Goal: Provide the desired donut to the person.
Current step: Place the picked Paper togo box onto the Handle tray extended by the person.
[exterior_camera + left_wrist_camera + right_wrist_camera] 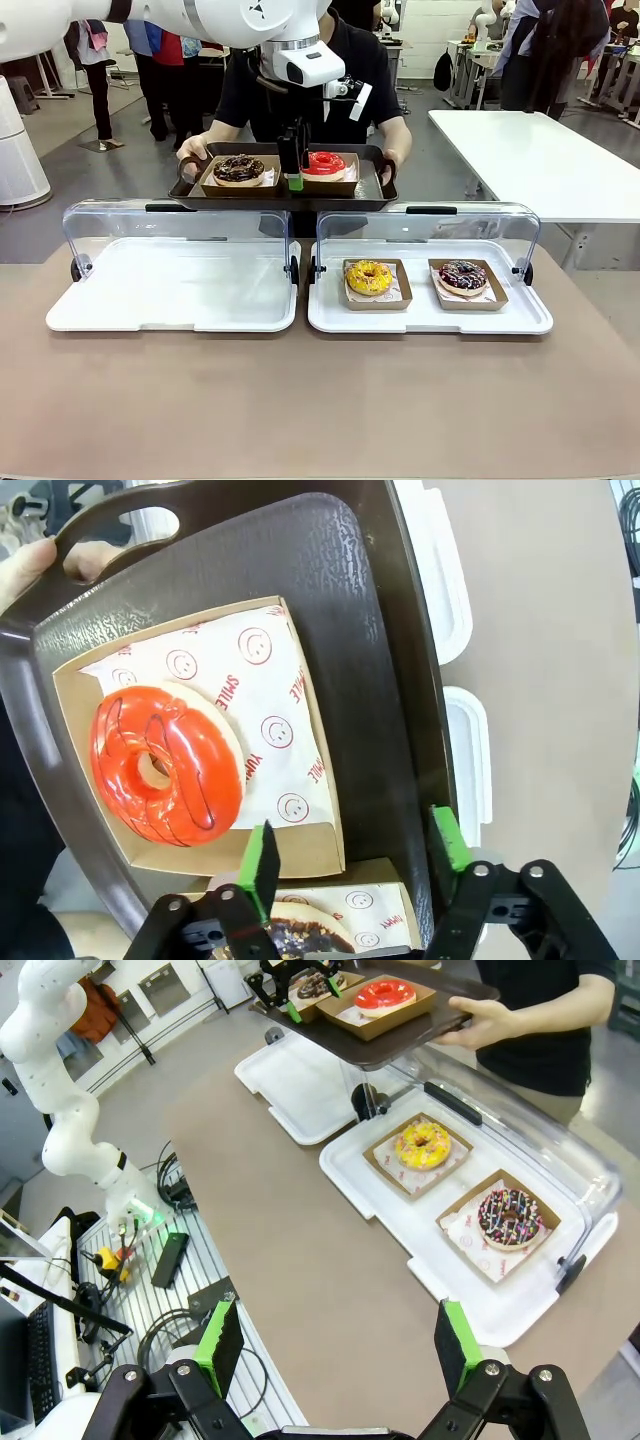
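Note:
The person (378, 75) in a black T-shirt holds a dark tray (290, 197) over the far table edge with both hands. Two card boxes lie on it, one with a red-glazed donut (325, 163) and one with a chocolate donut (239, 168). My left gripper (293, 178) hangs between the two boxes. In the left wrist view my left gripper (355, 848) is open. One fingertip (262, 855) is at the near wall of the box holding the red donut (165, 765); the edge of the other box shows between the fingers. My right gripper (338, 1345) is open and empty, high above the table.
Two white display trays with raised clear lids stand on the brown table. The left tray (170, 285) is bare. The right tray (430, 315) holds a yellow donut (369, 278) and a sprinkled chocolate donut (462, 275). A white table (540, 160) stands at the back right.

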Available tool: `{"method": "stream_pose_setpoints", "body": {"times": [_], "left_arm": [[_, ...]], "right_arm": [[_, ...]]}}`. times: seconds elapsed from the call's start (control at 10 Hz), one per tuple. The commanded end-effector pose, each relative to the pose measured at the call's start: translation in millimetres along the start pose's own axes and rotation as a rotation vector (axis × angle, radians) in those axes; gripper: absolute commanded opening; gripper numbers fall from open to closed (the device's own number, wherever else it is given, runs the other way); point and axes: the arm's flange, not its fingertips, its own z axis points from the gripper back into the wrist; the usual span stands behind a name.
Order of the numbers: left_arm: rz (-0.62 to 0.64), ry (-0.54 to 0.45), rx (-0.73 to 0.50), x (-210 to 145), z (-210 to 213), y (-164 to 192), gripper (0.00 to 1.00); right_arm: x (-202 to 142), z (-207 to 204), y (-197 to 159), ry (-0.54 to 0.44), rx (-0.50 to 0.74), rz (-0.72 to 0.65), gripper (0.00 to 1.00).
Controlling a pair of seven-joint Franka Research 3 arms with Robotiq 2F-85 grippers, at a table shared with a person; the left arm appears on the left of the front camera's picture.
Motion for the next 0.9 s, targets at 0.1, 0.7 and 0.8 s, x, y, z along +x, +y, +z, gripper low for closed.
{"method": "stream_pose_setpoints", "body": {"times": [0.1, 0.7, 0.8], "left_arm": [[-0.014, -0.008, -0.013, -3.2, 6.8, -3.5, 1.0], [-0.134, 0.022, -0.128, -83.4, 59.7, -96.2, 1.0], [-0.146, -0.009, -0.093, -129.9, 75.0, -130.8, 1.0]], "right_arm": [[1.2, -0.3, -1.7, -0.027, 0.017, 0.016, 1.0], [1.2, -0.3, -1.7, -0.027, 0.017, 0.016, 1.0], [1.2, -0.3, -1.7, -0.027, 0.017, 0.016, 1.0]]}}
